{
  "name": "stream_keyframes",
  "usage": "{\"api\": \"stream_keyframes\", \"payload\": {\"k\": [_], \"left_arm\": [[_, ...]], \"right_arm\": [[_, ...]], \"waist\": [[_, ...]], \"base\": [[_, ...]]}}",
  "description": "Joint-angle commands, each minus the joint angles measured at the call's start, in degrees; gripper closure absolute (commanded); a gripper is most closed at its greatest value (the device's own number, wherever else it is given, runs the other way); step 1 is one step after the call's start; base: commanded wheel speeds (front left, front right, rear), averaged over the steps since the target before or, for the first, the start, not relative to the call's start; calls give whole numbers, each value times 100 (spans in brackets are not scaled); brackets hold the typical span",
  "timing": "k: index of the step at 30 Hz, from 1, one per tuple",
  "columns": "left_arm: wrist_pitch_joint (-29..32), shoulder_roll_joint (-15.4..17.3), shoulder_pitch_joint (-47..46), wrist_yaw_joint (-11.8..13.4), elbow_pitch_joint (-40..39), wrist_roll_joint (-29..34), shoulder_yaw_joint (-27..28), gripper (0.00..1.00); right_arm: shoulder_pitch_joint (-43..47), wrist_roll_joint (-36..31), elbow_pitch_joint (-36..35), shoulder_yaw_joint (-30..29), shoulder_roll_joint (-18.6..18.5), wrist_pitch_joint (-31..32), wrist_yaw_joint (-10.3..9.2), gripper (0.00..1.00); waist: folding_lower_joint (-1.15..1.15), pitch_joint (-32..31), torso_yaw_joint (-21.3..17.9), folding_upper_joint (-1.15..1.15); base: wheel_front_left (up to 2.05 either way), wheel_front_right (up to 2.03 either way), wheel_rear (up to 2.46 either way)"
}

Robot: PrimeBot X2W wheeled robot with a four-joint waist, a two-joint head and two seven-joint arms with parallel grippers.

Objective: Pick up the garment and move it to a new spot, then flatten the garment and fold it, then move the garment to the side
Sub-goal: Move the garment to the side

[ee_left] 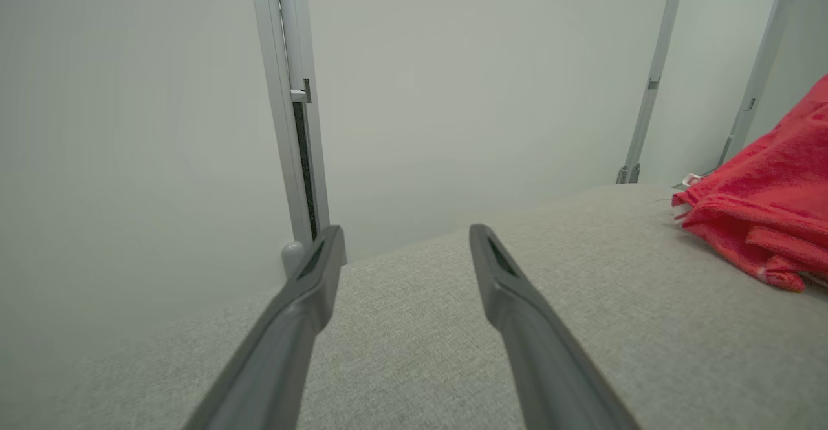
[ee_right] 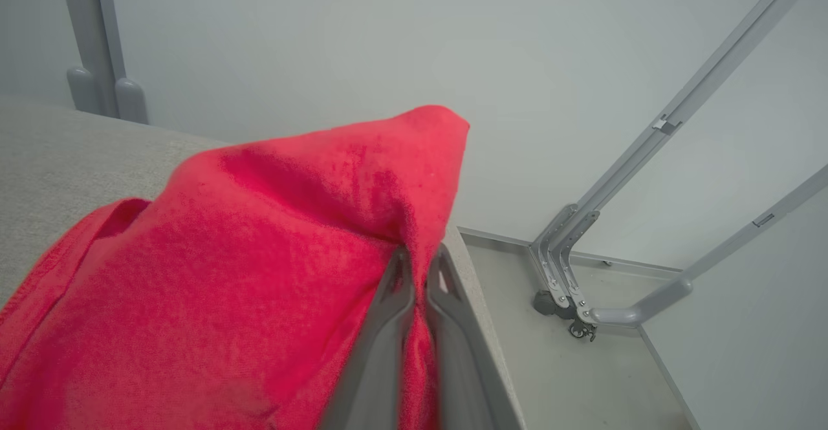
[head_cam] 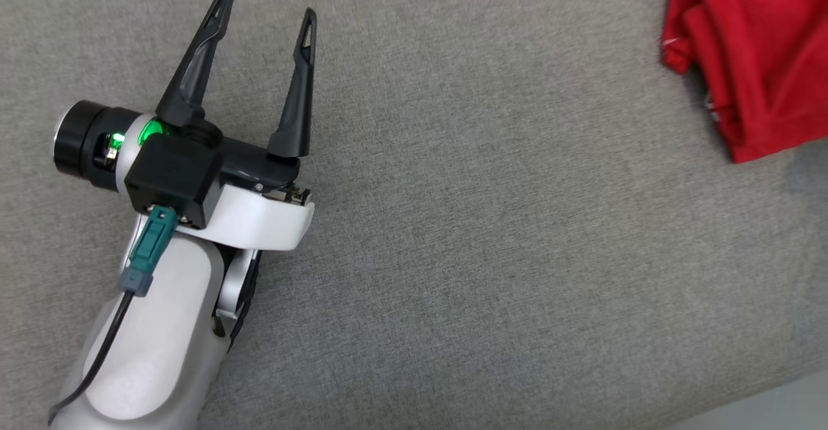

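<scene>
Closest to the head camera, the left gripper (head_cam: 268, 0) on its white forearm is seen above a grey woven cloth-covered surface (head_cam: 485, 236). Its two long dark fingers (head_cam: 194, 61) are spread wide, with nothing between them. A crumpled red cloth garment (head_cam: 750, 48) is noted well off to the right of those fingers, on the same surface.

Room, from the left wrist view: a plain pale wall (ee_left: 453, 94) is recorded ahead of the fingertips. A grey metal upright post (ee_left: 291, 126) stands just beyond the left fingertip, and two slanted grey struts (ee_left: 650, 94) stand further right, behind the garment.

From the right wrist view the grip is supplied. The right gripper (ee_right: 422, 255) is recorded with its fingers pressed together on a raised fold of the garment. The red cloth peaks above the fingertips and drapes down to their left. Right of these fingers the surface edge drops to a pale floor (ee_right: 582, 378), where a hinged grey metal frame (ee_right: 563, 262) is footed.
</scene>
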Motion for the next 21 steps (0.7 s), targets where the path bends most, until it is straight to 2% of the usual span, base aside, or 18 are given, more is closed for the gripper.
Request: {"api": "stream_keyframes", "payload": {"k": [1, 6, 10, 11, 12, 13, 17, 21], "left_arm": [[20, 40, -110, -14, -31, 46, -15, 0], [89, 4, -372, -71, -71, 147, -152, 0], [141, -22, -479, -104, -43, 188, -275, 0], [143, -28, -496, -102, -26, 206, -302, 0], [145, -27, -504, -97, -13, 223, -319, 0], [149, -15, -496, -73, 2, 229, -312, 0], [133, 40, -382, -18, 66, 192, -273, 0], [67, 70, -219, 16, 101, 89, -227, 0]], "right_arm": [[-94, 57, 107, -49, -23, -3, -12, 100], [-432, 437, 822, -201, -50, -58, -12, 100], [-636, 730, 1471, -149, 101, -55, -12, 100], [-675, 809, 1620, -119, 122, -50, -12, 78], [-722, 891, 1746, -102, 160, -96, -12, 51], [-761, 953, 1873, -81, 196, -165, -12, 0], [-728, 1121, 2267, -49, 392, -459, -5, 0], [-442, 1254, 2197, -99, 605, -623, -6, 0]], "waist": [[0, 302, -1, 0], [0, 703, 148, 0], [0, 900, 283, 0], [0, 921, 316, 0], [0, 935, 337, 0], [0, 938, 344, 0], [0, 827, 284, 0], [0, 536, 119, 0]], "base": [[0, 0, 0], [0, 0, 0], [0, 0, 0], [0, 0, 0], [0, 0, 0], [0, 0, 0], [0, 0, 0], [0, 0, 0]]}}
